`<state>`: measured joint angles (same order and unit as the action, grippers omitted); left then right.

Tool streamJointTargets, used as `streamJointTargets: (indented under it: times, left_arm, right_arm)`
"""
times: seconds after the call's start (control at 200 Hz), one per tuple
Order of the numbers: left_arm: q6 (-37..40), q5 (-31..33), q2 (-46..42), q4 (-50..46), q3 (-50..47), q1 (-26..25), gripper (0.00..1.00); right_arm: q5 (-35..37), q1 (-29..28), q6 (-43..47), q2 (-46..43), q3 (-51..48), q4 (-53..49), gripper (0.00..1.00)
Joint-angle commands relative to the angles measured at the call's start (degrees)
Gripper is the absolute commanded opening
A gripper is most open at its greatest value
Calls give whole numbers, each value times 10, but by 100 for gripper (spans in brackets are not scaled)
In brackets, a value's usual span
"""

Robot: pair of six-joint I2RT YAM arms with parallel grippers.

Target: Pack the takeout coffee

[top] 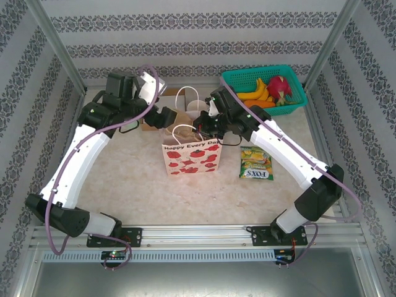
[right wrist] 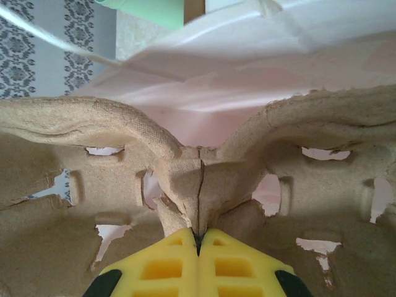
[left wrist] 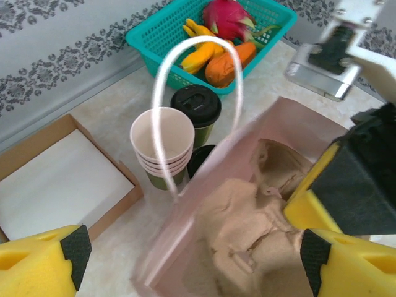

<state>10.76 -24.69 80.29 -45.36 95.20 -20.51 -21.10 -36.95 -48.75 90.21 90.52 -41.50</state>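
Takeout coffee (left wrist: 197, 106): upright on the worktop (left wrist: 124, 102), black lid on, outside the paper bag (left wrist: 179, 241), just past its rim at 11 o'clock of the bag mouth in the left wrist view
Lidless cup stack (left wrist: 162, 145): at 7 o'clock of the coffee, just beside it, open mouth up
Paper bag: upright in the middle of the worktop in the top view, red prints and "Happy Every Day" on the near face, white loop handles standing up
Pulp carrier (right wrist: 93, 142): brown moulded tray down inside the bag
Left end effector (left wrist: 193, 253): spread wide above the bag mouth, yellow fingers (left wrist: 37, 266) at 7 and 5 o'clock of its own view, nothing pinched between them
Right end effector (right wrist: 198, 244): pressed together on the centre ridge of the pulp carrier, inside the bag
Teal basket (top: 235, 77): at 2 o'clock of the bag in the top view, well apart, holding bananas, a dragon fruit and an orange piece
Snack packet (top: 255, 164): flat on the worktop at 3 o'clock of the bag, near it
Cardboard tray (left wrist: 111, 204): at 9 o'clock of the cup stack, low brown walls, white inside
Mint-green holder (right wrist: 145, 9): at 11 o'clock of the right wrist view, beyond the bag wall
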Motion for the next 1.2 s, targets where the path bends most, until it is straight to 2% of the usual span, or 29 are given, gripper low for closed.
streamJointTargets:
  times: [0.0,0.21,0.51,0.704,0.869,1.194]
  left_arm:
    - [40,21,-6,3,9,-35,90]
    - [93,-9,-5,-53,8,-63,90]
    - [150,-69,-30,-122,-16,-94,91]
    - [160,-113,-58,-91,-42,-102,91]
    - [175,-154,-60,-101,-42,-111,91]
    - [192,-162,-77,-89,-62,-112,92]
  right_arm:
    - [37,-9,15,16,31,-42,0]
    - [76,-19,24,46,77,-104,0]
    - [65,-19,28,62,105,-110,0]
    - [72,-22,29,76,110,-127,0]
    - [93,-33,38,99,122,-143,0]
    - [127,-45,66,139,142,-203,0]
